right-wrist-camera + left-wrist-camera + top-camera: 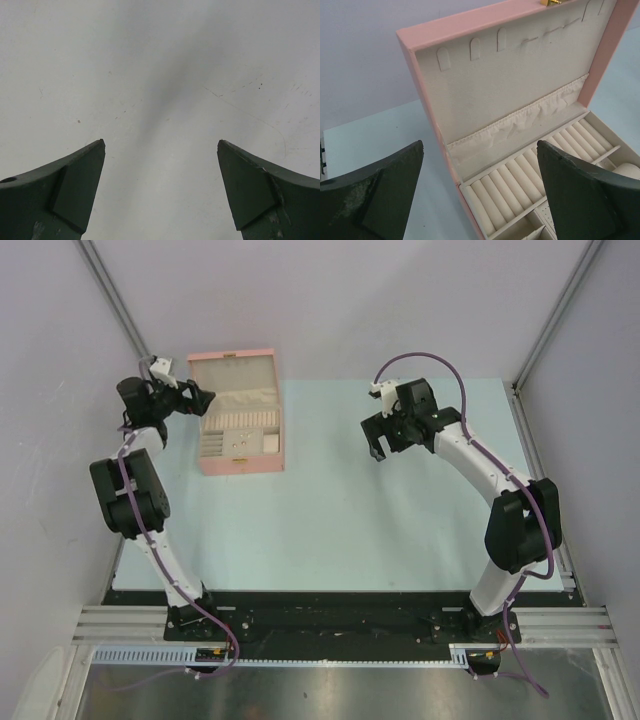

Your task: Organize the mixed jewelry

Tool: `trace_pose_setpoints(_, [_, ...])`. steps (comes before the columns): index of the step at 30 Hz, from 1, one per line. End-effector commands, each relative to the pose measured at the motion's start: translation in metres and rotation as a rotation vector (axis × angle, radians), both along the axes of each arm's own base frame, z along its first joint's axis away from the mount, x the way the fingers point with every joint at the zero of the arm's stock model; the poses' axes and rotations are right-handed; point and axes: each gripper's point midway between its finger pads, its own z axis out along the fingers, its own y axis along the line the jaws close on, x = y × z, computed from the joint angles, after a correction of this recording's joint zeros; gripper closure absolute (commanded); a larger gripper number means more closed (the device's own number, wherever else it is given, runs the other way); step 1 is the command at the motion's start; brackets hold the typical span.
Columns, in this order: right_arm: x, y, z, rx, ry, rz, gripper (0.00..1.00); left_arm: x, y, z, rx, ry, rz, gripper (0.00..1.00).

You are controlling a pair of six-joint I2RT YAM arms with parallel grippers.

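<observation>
I slowly move the left gripper (200,397), jaws spread and empty, facing the open pink box (243,465), presumably to survey its compartments, and park the right gripper (161,142), likewise released, over the table (350,510); the mixed jewelry is too small to locate.

Overhead view, left wrist near box (495,100), right wrist facing table (160,75)

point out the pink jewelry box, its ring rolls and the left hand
pink jewelry box (240,468), top view, near back wall
ring rolls (520,172), left wrist view, a middle roll
left hand (480,145), left wrist view, midway between its open fingertips
</observation>
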Motion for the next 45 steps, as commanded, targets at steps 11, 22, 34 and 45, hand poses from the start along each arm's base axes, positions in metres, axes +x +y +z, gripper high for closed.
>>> trace_pose_setpoints(11, [0.001, -0.003, 0.018, -0.005, -0.055, -0.001, 0.0, 0.012, 0.017, 0.056, 0.009, -0.104, 0.058, 0.0])
trace_pose_setpoints(22, [0.003, -0.002, 0.012, -0.017, -0.049, 0.001, 0.0, 0.034, -0.002, 0.049, -0.057, -0.13, -0.037, 0.0])
trace_pose_setpoints(34, [0.003, -0.002, 0.005, -0.028, -0.034, 0.0, 0.0, 0.022, -0.038, 0.02, -0.033, -0.083, -0.185, 0.0])
trace_pose_setpoints(45, [0.002, -0.003, 0.006, -0.028, -0.037, -0.001, 0.0, -0.019, -0.05, 0.021, -0.002, -0.097, -0.224, 0.0])
